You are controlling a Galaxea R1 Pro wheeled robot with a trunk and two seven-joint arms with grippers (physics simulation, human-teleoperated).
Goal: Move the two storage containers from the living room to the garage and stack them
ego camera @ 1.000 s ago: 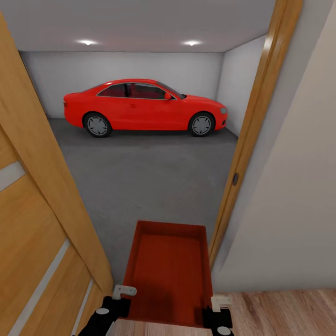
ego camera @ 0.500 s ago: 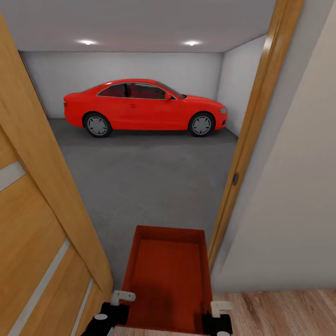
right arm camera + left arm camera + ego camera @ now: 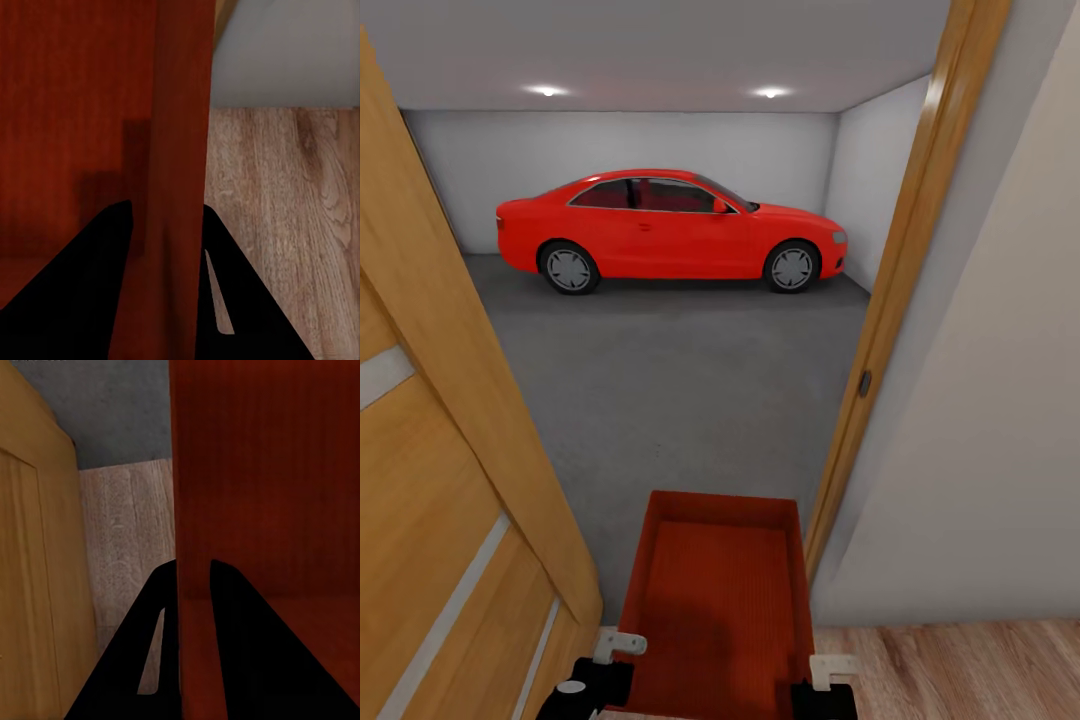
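Orange-red container [image 3: 720, 590] held out low in front of the robot, carried level in the doorway, its far end over the grey floor [image 3: 680, 380] of the garage, its near end over wood planks [image 3: 960, 665]. Empty inside, ribbed bottom.

Left gripper [image 3: 612, 648] clamped on the left wall near the near corner; in the left wrist view the black fingers [image 3: 161, 615] straddle that wall [image 3: 193, 510], one inside, one outside. Right gripper [image 3: 830, 668] the same on the right wall; its fingers [image 3: 225, 270] pinch the wall [image 3: 180, 135] between them.

Open wooden door [image 3: 430, 450] close on the left of the container, door frame [image 3: 900, 270] close on the right, pale wall [image 3: 980, 450] beyond it.

Further in: red car [image 3: 670, 230] side-on along the white back wall, two ceiling spotlights [image 3: 545, 91] lit above.
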